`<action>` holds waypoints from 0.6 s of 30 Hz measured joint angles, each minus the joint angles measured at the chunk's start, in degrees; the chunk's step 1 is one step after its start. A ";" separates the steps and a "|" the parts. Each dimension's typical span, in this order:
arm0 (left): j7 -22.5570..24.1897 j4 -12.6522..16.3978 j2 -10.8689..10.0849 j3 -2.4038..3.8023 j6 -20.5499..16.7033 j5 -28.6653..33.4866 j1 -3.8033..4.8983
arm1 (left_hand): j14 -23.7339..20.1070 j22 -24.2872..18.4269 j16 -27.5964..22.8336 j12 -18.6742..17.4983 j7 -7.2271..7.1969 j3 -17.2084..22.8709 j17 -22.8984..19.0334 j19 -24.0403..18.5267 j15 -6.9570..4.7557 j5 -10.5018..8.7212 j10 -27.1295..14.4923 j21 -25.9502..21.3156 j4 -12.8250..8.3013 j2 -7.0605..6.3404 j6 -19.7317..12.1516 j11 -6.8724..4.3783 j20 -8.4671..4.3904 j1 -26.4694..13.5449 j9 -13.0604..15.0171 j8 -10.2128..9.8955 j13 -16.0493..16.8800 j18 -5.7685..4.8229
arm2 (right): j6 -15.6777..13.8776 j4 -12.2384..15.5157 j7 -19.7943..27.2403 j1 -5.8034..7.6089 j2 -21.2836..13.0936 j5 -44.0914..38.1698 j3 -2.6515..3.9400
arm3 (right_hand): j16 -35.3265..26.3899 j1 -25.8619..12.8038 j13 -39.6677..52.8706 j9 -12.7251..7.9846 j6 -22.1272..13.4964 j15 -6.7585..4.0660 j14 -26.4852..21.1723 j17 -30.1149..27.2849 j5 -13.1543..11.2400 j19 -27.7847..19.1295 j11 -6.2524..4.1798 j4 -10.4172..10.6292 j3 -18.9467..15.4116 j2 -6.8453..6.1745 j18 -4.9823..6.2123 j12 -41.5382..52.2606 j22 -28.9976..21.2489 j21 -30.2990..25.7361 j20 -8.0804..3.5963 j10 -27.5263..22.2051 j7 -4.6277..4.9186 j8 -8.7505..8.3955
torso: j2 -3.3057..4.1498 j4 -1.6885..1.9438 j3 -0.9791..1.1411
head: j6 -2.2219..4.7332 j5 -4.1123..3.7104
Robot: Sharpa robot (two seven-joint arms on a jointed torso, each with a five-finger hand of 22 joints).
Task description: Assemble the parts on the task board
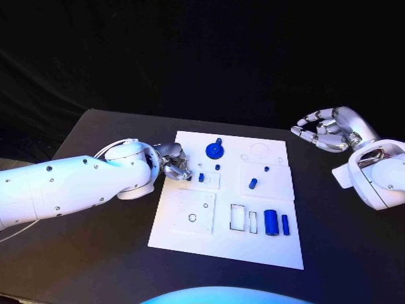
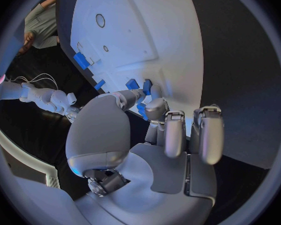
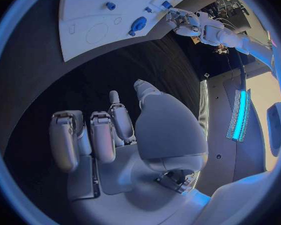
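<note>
Looking down from the head view, the left robot hand [image 1: 173, 166] sits at the left edge of the task board [image 1: 223, 244], fingers curled close to a small blue part [image 1: 200, 177] just beside it. Whether it already grips anything I cannot tell here. The right robot hand [image 1: 328, 130] hovers off the board's far right corner over bare tabletop [image 1: 348, 253], fingers curled in and holding nothing. A round blue part [image 1: 215, 150] lies near the far edge, and two blue bars [image 1: 272, 222] stand near the right edge.

In the left wrist view, the left robot hand's fingertips [image 2: 154, 107] meet around small blue pieces [image 2: 145, 87] at the board's rim; a pinch looks likely, so I judge the step in hand to be picking one up.

In the right wrist view, the right robot hand [image 3: 115, 135] is loosely closed on nothing, well apart from the board.

Next, I judge, comes a clean lift clear of the neighbouring pieces, then a carry to its slot. Open room lies all round the board.
</note>
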 measured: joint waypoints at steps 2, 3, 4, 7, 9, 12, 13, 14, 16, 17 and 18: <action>-0.04 0.00 0.06 -0.02 -0.01 0.03 -0.02 | 0.00 0.00 0.00 0.18 -0.12 -0.49 0.00 0.00 0.00 0.00 0.00 0.00 0.44 -0.24 0.16 0.00 0.00 -0.24 0.00 -0.05 0.13 0.00 | -0.01 0.00 0.00 0.00 0.00 0.00 0.00 | 0.00 0.00 0.00 0.00 0.00 0.00 0.00 0.00 0.00 0.00 0.00 0.00 0.00 0.00 0.00 0.00 0.00 0.00 0.00 0.00 0.00 0.00 | 0.00 0.02 -0.01 | 0.00 -0.01; -0.05 0.02 0.09 -0.04 -0.01 0.06 -0.04 | 0.00 0.00 0.00 0.18 -0.05 -0.73 0.00 0.00 0.00 0.00 0.00 0.00 0.67 -0.24 0.36 0.00 0.00 -0.24 0.00 -0.30 0.20 0.00 | -0.01 0.00 0.00 0.00 0.00 0.00 0.00 | 0.00 0.00 0.00 0.00 0.00 0.00 0.00 0.00 0.00 0.00 0.00 0.00 0.00 0.00 0.00 0.00 0.00 0.00 0.00 0.00 0.00 0.00 | 0.00 0.02 -0.01 | 0.00 -0.01; -0.05 0.04 0.13 -0.08 -0.01 0.08 -0.07 | 0.00 0.00 0.00 0.18 -0.02 -1.05 0.00 0.00 0.00 -0.01 0.00 0.00 0.78 -0.24 0.42 0.00 0.00 -0.24 -0.02 -0.31 0.25 0.00 | -0.01 -0.01 0.00 0.00 0.01 0.00 0.00 | 0.00 0.00 0.00 0.00 0.00 0.00 0.00 0.00 0.00 0.00 0.00 0.00 0.00 0.00 0.00 0.00 0.00 0.00 0.00 0.00 0.00 0.00 | 0.00 0.02 -0.01 | 0.00 -0.01; -0.11 0.08 0.23 -0.15 0.01 0.18 -0.16 | 0.00 0.00 0.00 0.18 -0.03 -1.83 0.00 0.00 0.00 0.00 0.00 0.00 1.31 -0.08 0.42 0.00 0.00 -0.52 -0.06 -0.33 0.36 0.00 | -0.03 -0.02 0.00 -0.01 0.02 0.00 0.00 | 0.00 0.00 0.00 0.00 0.00 0.00 0.00 0.00 0.00 0.00 0.00 0.00 0.00 0.00 0.00 0.00 -0.01 0.00 0.00 0.00 0.00 0.00 | -0.01 0.02 -0.01 | 0.00 -0.01; -0.20 0.07 0.23 -0.15 0.02 0.23 -0.16 | 0.00 0.00 0.00 0.18 -0.03 -2.75 0.00 0.00 0.00 0.00 0.00 0.00 1.95 -0.08 0.43 0.00 0.00 -0.52 -0.06 -0.55 0.45 0.00 | -0.03 -0.03 0.00 -0.01 0.03 0.00 0.00 | 0.00 0.00 0.00 0.00 0.00 0.00 0.00 0.00 0.00 0.00 0.00 -0.03 -0.03 0.00 0.00 0.00 -0.01 -0.13 0.00 0.00 0.00 0.00 | -0.01 0.02 -0.01 | 0.00 -0.01; -0.38 0.02 0.26 -0.19 0.04 0.28 -0.19 | 0.00 0.00 0.00 0.42 0.01 -4.29 0.00 0.00 0.00 0.01 -0.01 0.00 3.12 -0.01 0.81 0.00 0.00 -1.04 -0.05 -0.89 0.71 0.00 | -0.04 -0.05 0.00 -0.01 0.03 0.00 0.00 | 0.00 0.00 0.00 0.00 0.00 0.00 0.00 -0.01 0.00 0.00 0.00 -0.16 -0.16 0.00 0.00 0.00 -0.01 -0.32 0.00 0.00 0.00 0.00 | -0.01 0.01 -0.01 | -0.01 -0.01; -0.43 0.02 0.28 -0.21 0.06 0.29 -0.21 | 0.00 0.00 0.00 0.44 0.00 -4.47 0.00 0.00 0.00 0.01 -0.01 0.00 3.30 -0.01 0.82 0.00 0.00 -1.03 -0.05 -0.89 0.71 0.00 | -0.04 -0.05 0.01 -0.01 0.03 0.00 0.00 | 0.00 0.00 0.00 0.00 0.00 0.00 0.00 -0.01 0.00 0.00 0.00 -0.16 -0.16 0.00 0.00 0.00 -0.01 -0.32 0.00 0.00 0.00 0.00 | -0.01 0.01 -0.01 | -0.01 -0.01; -0.48 0.02 0.30 -0.22 0.08 0.31 -0.22 | 0.00 0.00 0.00 0.44 -0.01 -4.67 0.00 0.00 0.00 0.01 -0.01 0.00 3.49 -0.01 0.83 0.01 0.00 -1.03 -0.01 -0.88 0.71 0.01 | -0.04 -0.05 0.01 -0.01 0.03 0.00 0.00 | 0.00 0.00 0.00 0.00 0.00 0.00 0.00 -0.01 0.00 0.00 0.00 -0.16 -0.16 0.00 0.00 0.00 -0.01 -0.32 0.00 0.00 0.00 0.00 | -0.02 0.01 -0.01 | -0.01 -0.01; -0.62 0.02 0.32 -0.23 0.11 0.34 -0.24 | 0.00 0.00 0.00 0.44 -0.09 -4.90 0.00 0.00 0.00 0.01 -0.01 0.00 3.57 -0.01 0.91 0.01 0.00 -1.03 0.00 -0.84 0.71 0.00 | -0.05 -0.05 0.01 -0.01 0.04 0.00 0.00 | 0.00 0.00 0.00 0.00 0.00 0.00 0.00 -0.01 0.00 0.00 0.00 -0.16 -0.16 0.00 0.00 0.00 -0.01 -0.32 0.00 0.00 0.00 0.00 | -0.02 0.01 -0.01 | -0.01 -0.01; -0.67 0.02 0.33 -0.23 0.12 0.35 -0.24 | 0.00 0.00 0.00 0.44 -0.09 -4.91 0.00 0.00 0.00 0.00 -0.01 0.00 3.59 -0.01 0.92 0.01 0.00 -1.03 -0.01 -0.89 0.71 0.00 | -0.05 -0.06 0.01 -0.01 0.04 0.00 0.00 | 0.00 0.00 -0.01 0.00 0.00 0.00 0.00 -0.01 0.00 0.00 0.00 -0.16 -0.16 0.00 0.00 0.00 -0.01 -0.32 0.00 0.00 0.00 0.00 | -0.02 0.01 -0.01 | -0.01 -0.01; -0.74 0.01 0.34 -0.23 0.13 0.36 -0.24 | 0.00 0.00 0.00 0.44 -0.09 -5.05 0.00 0.00 0.00 0.00 -0.01 0.00 3.72 -0.01 0.92 0.01 0.00 -1.03 -0.01 -1.02 0.71 0.00 | -0.05 -0.06 0.01 -0.01 0.04 0.00 0.00 | 0.00 0.00 -0.01 0.00 0.00 0.00 0.00 -0.01 0.00 0.00 0.00 -0.16 -0.16 0.00 0.00 0.00 -0.01 -0.32 0.00 0.00 0.00 0.00 | -0.02 0.01 -0.01 | -0.01 -0.01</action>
